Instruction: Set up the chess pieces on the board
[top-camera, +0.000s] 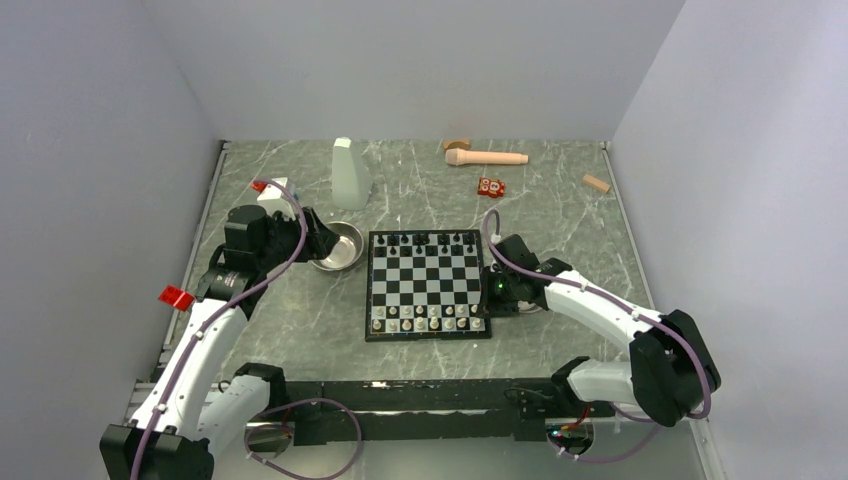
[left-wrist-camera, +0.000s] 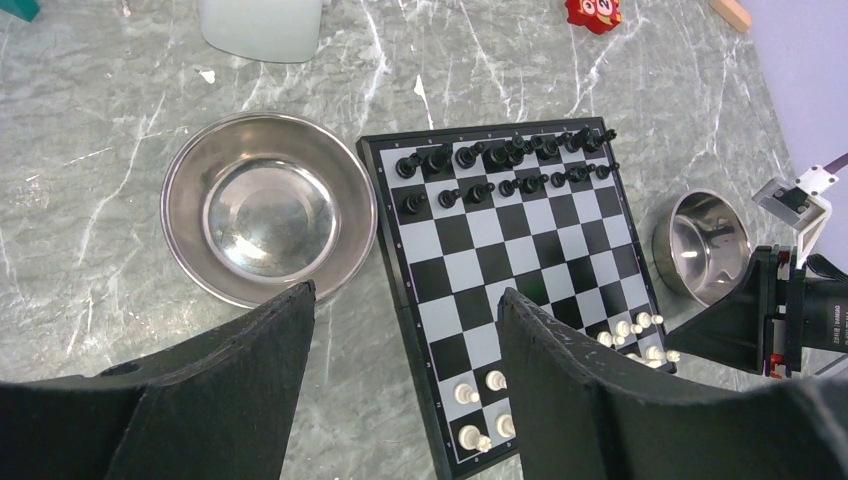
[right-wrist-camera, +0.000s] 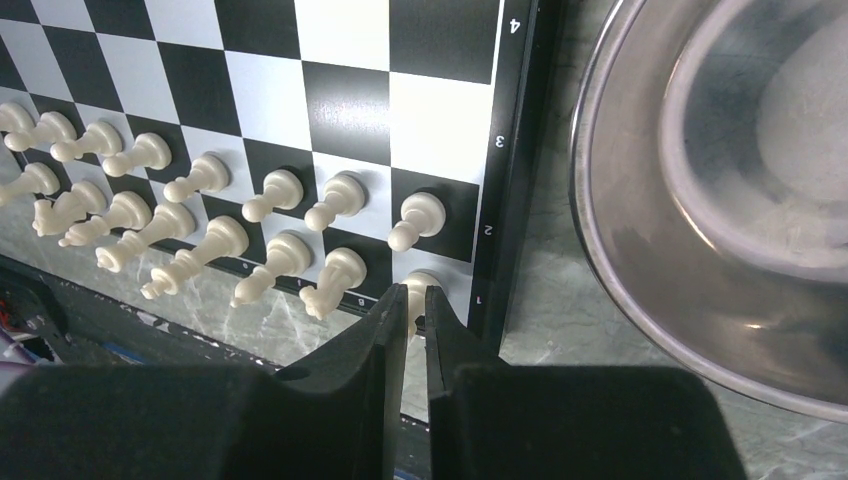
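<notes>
Grey marble table (top-camera: 300, 325) between plain white walls (top-camera: 420, 60). The left pincer (left-wrist-camera: 405, 300) hangs open; the right pincer (right-wrist-camera: 413, 300) pinches a white piece (right-wrist-camera: 421, 280) at the near right corner of the board (top-camera: 428, 280).

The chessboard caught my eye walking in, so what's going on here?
The right gripper is shut on a white piece at the board's near right corner square. The other white pieces stand in the near two rows, the black pieces in the far two. The left gripper hangs open near a steel bowl, holding nothing.
</notes>
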